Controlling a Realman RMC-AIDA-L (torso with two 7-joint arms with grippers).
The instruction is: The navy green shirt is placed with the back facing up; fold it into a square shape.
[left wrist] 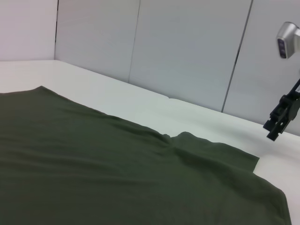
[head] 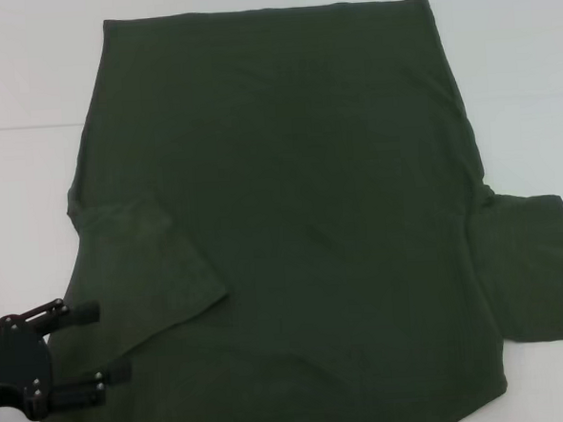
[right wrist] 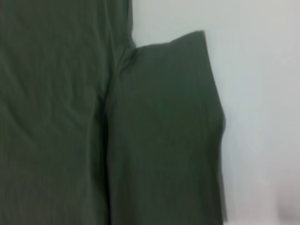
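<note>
The navy green shirt [head: 301, 210] lies flat on the white table [head: 21, 170] with its plain side up. Its left sleeve [head: 142, 267] is folded inward onto the body. The right sleeve [head: 534, 272] lies spread out to the side, and it fills the right wrist view [right wrist: 164, 117] beside the body. My left gripper [head: 113, 341] is open at the near left corner, with its lower finger over the shirt's edge and nothing held. My right gripper [left wrist: 281, 117] hangs above the table beyond the right sleeve [left wrist: 211, 150], seen far off in the left wrist view.
White table shows to the left of the shirt and past the right sleeve [right wrist: 262, 117]. Grey wall panels [left wrist: 187, 51] stand behind the table's far edge. A small camera unit [left wrist: 287, 40] sits on the right arm above its gripper.
</note>
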